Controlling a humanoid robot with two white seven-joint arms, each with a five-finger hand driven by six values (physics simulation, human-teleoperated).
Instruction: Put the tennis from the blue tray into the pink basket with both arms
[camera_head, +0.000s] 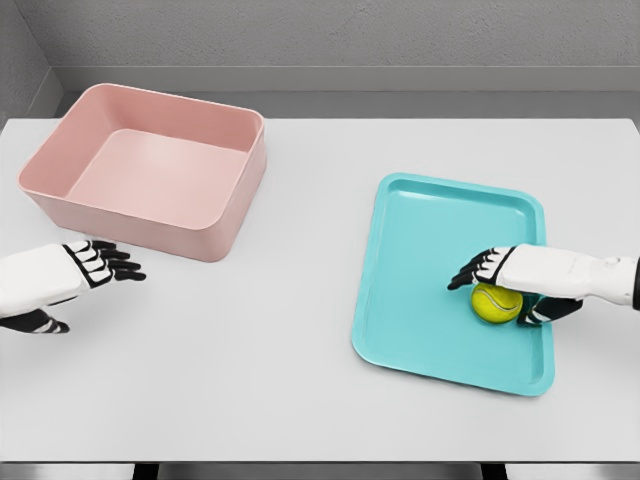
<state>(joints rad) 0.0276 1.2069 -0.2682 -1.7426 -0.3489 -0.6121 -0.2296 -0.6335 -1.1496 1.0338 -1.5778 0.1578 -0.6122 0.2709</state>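
Observation:
A yellow-green tennis ball (495, 304) lies on the blue tray (420, 250), near the tray's right front part. My right hand (510, 290) reaches in from the right and hovers over the ball, its fingers (470, 273) stretched out past the ball's top and the thumb (548, 310) beside it, not curled around it. The pink basket (225, 225) stands at the far left of the table and holds nothing. My left hand (100, 264) floats just in front of the basket's near wall with fingers spread, holding nothing.
The white table (290, 340) carries only the basket and the tray, with a wide bare strip between them. A grey wall (340, 40) runs behind the table's far edge.

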